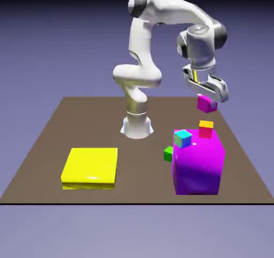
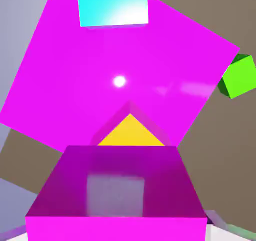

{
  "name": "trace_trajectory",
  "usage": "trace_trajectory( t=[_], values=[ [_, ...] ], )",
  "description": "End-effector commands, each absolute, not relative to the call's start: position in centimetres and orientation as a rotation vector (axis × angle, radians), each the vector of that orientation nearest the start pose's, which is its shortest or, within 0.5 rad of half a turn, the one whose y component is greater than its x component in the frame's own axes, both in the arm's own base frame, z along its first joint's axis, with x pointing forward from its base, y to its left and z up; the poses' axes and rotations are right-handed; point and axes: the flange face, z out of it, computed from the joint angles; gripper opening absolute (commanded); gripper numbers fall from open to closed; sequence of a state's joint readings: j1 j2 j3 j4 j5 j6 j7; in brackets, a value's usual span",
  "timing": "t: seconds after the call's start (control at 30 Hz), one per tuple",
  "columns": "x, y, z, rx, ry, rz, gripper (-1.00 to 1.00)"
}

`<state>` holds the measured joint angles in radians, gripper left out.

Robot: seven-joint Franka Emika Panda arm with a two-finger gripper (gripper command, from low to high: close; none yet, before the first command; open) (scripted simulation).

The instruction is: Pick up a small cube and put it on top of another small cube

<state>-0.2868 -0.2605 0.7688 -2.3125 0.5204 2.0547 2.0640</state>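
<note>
Claw (image 1: 206,103) closed on the magenta cube (image 1: 206,103), jaws only as far apart as the cube is wide. Cube is up in the air, tilted a bit in the exterior view, above the big purple block (image 1: 197,163). Gap between it and the orange-topped cube (image 1: 206,129) in that view, so not stacked.

Orange-topped cube sits on top of the purple block, red side facing the camera, toward the block's exterior-view right side. Cyan-topped cube (image 1: 183,138) is on the same block, at its exterior-view left side, apart from the orange one.

Purple block stands on the desk (image 1: 136,168), near the front edge, toward the front right corner as the exterior view has it. Green cube (image 1: 169,154) is on the desk just beside the block, on its exterior-view left. Yellow slab (image 1: 90,167) lies flat near the front left corner, well apart from the block.

Hand view: held cube fills the bottom middle and hides most of the fingertips. One corner of the orange-yellow top (image 2: 130,133) shows past its edge; rest of that cube is covered. Can't tell how well the two line up.
</note>
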Motion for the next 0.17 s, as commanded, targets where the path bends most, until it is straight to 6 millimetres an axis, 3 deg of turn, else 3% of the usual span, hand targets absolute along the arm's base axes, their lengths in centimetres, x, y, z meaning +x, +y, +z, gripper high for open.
trace_trajectory(
  t=[0.0, 0.03, 0.07, 0.1, 0.13],
  values=[
    [40.4, 25.3, 40.0, -1.835, 2.465, 0.421, -1.00],
    [40.3, 25.5, 39.2, -1.836, 2.465, 0.420, -1.00],
    [40.3, 25.5, 39.2, -1.836, 2.465, 0.420, 1.00],
    [40.3, 25.5, 39.2, -1.836, 2.465, 0.420, 1.00],
    [40.5, 25.2, 40.6, -1.835, 2.465, 0.421, 1.00]
  ],
)
